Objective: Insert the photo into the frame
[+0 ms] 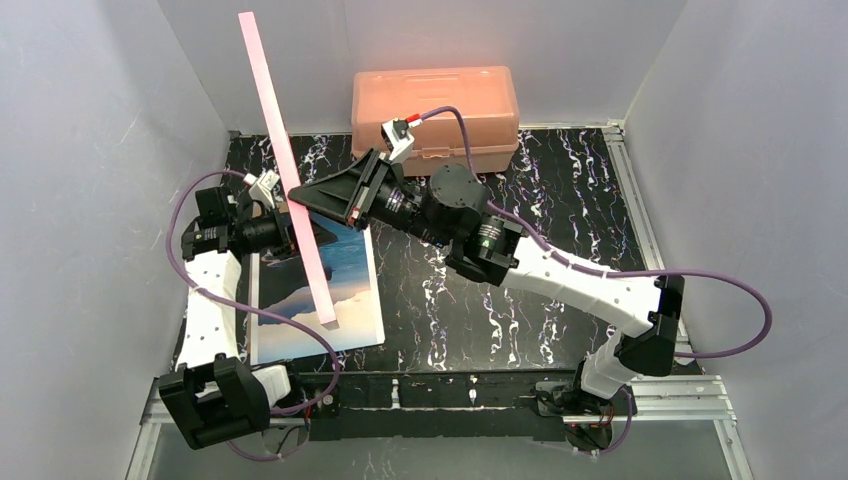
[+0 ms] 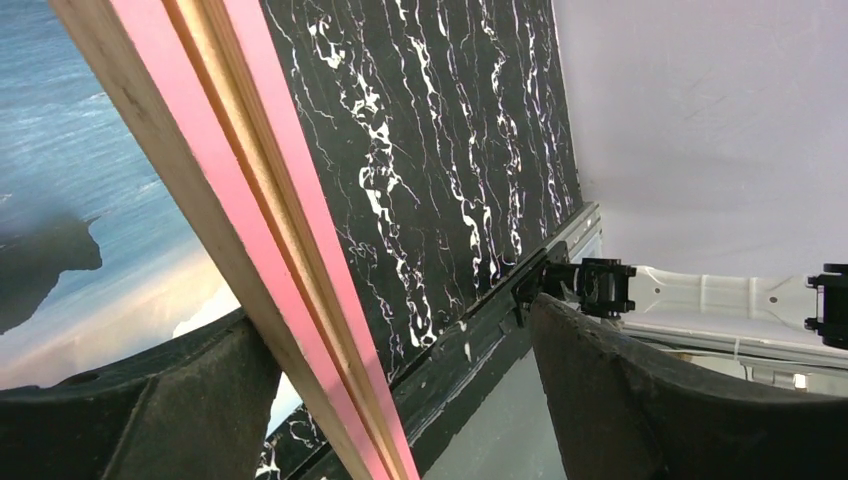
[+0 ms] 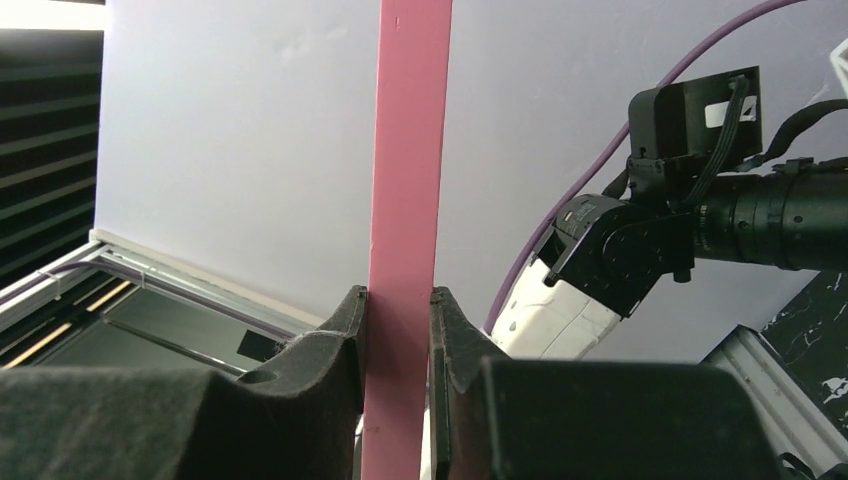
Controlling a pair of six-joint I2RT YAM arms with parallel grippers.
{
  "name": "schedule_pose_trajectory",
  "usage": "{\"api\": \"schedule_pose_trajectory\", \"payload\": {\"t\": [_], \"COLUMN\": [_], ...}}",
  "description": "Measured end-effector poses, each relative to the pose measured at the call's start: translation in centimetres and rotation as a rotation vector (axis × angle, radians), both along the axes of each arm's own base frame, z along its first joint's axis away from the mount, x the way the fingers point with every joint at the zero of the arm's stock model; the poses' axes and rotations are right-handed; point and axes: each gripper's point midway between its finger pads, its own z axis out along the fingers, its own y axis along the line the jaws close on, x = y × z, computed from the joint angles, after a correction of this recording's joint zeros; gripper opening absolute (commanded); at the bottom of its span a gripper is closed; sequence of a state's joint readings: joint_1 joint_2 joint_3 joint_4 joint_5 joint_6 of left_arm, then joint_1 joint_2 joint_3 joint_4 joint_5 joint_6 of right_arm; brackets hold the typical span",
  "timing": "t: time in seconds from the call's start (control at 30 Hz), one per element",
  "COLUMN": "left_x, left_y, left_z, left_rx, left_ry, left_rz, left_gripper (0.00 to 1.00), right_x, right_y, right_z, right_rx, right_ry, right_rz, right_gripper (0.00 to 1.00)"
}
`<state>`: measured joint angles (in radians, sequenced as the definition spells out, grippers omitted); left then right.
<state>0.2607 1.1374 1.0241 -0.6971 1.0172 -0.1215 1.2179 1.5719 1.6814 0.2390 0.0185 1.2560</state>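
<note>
The right gripper (image 3: pixel 400 340), arm stretched leftward, pinches the frame (image 1: pixel 265 90); the left gripper (image 1: pixel 300 238) has its jaws wide apart

Your top view looks down from high behind the near edge, far enough back to hold the whole table (image 1: pixel 470 300). Your left wrist view sits close against the frame (image 2: pixel 250 230) and faces along the tabletop toward the right arm (image 2: pixel 700 292) at its right edge. Your right wrist view looks level at the frame's edge, dead centre and very near, with the left arm (image 3: pixel 620 250) at right. All three share the frame. The top and left wrist views also share the photo (image 1: pixel 355 280).
</note>
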Motion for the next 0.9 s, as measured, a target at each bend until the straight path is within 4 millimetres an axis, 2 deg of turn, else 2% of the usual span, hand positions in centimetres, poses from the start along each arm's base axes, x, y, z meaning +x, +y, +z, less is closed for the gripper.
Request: {"api": "schedule_pose_trajectory", "payload": {"t": [0.13, 0.2, 0.37, 0.4, 0.47, 0.53, 0.57, 0.63, 0.83, 0.9], "left_x": [0.3, 0.6, 0.9, 0.9, 0.9, 1.0, 1.0, 1.0, 1.0, 0.9], "left_y": [0.2, 0.4, 0.9, 0.9, 1.1, 1.4, 1.5, 1.9, 3.3, 3.5], "left_z": [-0.8, -1.3, -2.1, -2.3, -2.7, -3.0, -3.2, -3.6, -4.1, -4.2], "left_rx": [0.002, 0.012, 0.029, 0.034, 0.048, 0.067, 0.078, 0.111, 0.211, 0.227], "left_ry": [0.015, 0.023, 0.046, 0.05, 0.057, 0.064, 0.067, 0.075, 0.061, 0.058], "left_rz": [0.009, 0.017, 0.048, 0.053, 0.064, 0.076, 0.081, 0.096, 0.139, 0.145], "left_gripper": [0.41, 0.3, 0.18, 0.15, 0.1, 0.04, 0.02, 0.0, 0.0, 0.0], "right_x": [0.0, 0.0, -0.2, 0.0, 0.4, 0.9, 1.2, 1.9, 5.3, 6.2], "right_y": [0.2, 0.2, -0.5, -0.6, -1.0, -1.5, -1.9, -3.2, -9.1, -10.6], "right_z": [-0.1, 0.0, -0.5, -0.7, -1.0, -1.6, -1.7, -2.4, -5.2, -6.1], "right_rx": [0.032, 0.057, 0.082, 0.084, 0.08, 0.062, 0.049, 0.002, -0.177, -0.236], "right_ry": [0.02, 0.025, 0.034, 0.038, 0.046, 0.052, 0.053, 0.053, 0.042, 0.039], "right_rz": [0.011, 0.017, 0.021, 0.018, 0.01, -0.005, -0.016, -0.051, -0.24, -0.291], "right_gripper": [0.01, 0.01, 0.02, 0.1, 0.18, 0.34, 0.37, 0.4, 0.4, 0.44]}}
